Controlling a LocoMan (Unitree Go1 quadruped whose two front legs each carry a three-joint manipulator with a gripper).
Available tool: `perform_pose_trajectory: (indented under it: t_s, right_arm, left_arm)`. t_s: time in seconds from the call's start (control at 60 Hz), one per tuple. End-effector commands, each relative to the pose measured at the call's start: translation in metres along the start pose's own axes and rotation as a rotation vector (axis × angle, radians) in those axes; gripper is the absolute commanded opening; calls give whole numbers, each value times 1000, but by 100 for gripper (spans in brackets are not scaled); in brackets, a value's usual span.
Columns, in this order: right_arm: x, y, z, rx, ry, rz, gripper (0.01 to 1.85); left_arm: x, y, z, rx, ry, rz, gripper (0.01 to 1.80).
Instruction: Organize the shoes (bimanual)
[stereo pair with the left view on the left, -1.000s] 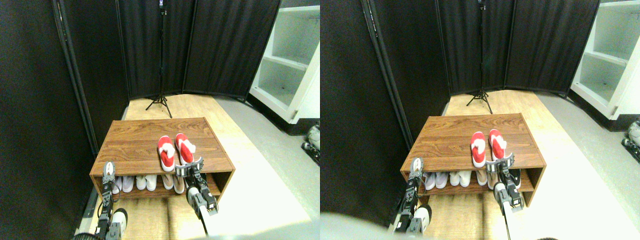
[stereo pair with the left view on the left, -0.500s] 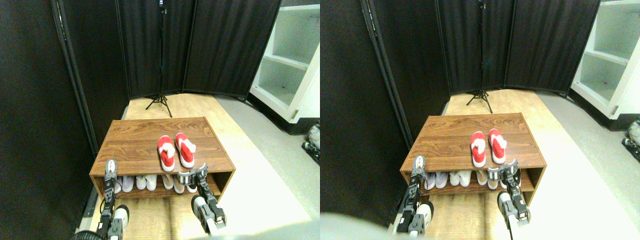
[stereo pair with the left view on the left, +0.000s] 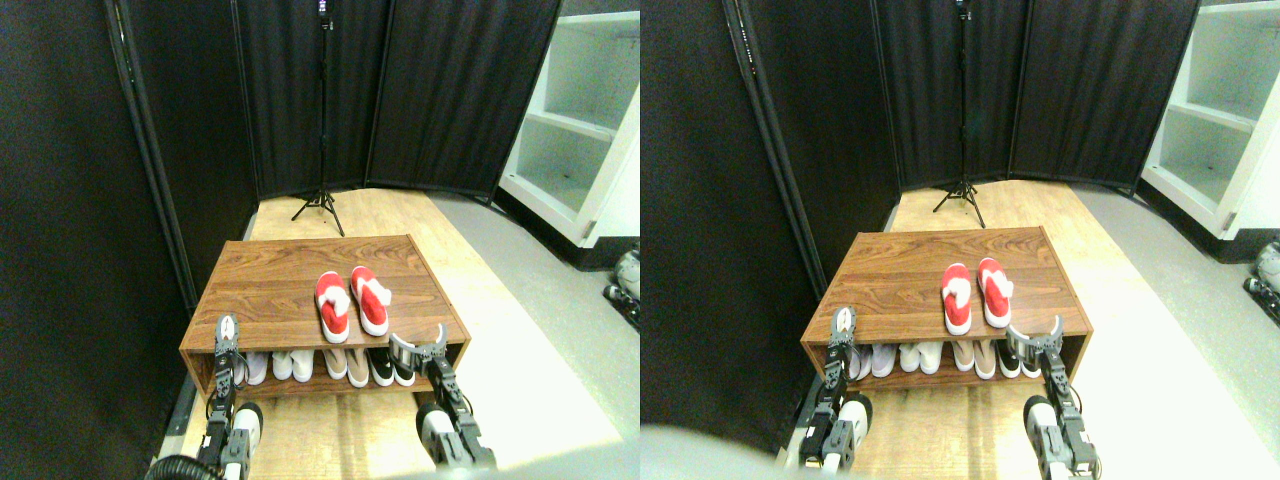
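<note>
A low wooden shoe rack (stereo pair with the left view on the left: 300, 275) stands before you on a pale wood floor, with dark curtain panels behind it. The two red shoes (stereo pair with the left view on the left: 351, 301) lie on its top board, right of centre, side by side and almost touching, heels toward you and toes pointing away. Below, on the rack's open lower shelf, a row of pale and black shoes (stereo pair with the left view on the left: 320, 365) is lined up.

Your right gripper (stereo pair with the left view on the left: 417, 348) hangs just off the rack's front right corner, near the top edge, with its jaws spread wide and holding nothing; it is clear of the red pair. Your left gripper (stereo pair with the left view on the left: 227, 335) stands upright at the front left corner, well apart from the red pair; whether its jaws are spread or pressed together cannot be told.

The pair looks already placed neatly. To finish well, draw both arms straight back and down, keeping the right jaws away from the near heels so nothing is nudged crooked.
</note>
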Motion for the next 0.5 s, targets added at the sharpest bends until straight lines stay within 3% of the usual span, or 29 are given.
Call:
perform_pose_trajectory:
  t_s: [0.017,0.067,0.25,0.367,0.5]
  right_arm:
    - [5,12,14,-104,-99,88,35]
    - [8,14,21,-120,-166,63,2]
    - [26,16,37,-153,-231,76,1]
    - [50,13,43,-165,-269,27,1]
    - [75,6,47,-151,-267,25,1]
  left_arm:
    - [2,-8,0,-5,-9,-35,1]
    - [2,-8,0,-8,-8,-35,1]
    - [2,-8,0,-18,4,-45,1]
    - [0,-8,2,-4,-12,-41,1]
    - [-1,-7,3,48,-12,-59,1]
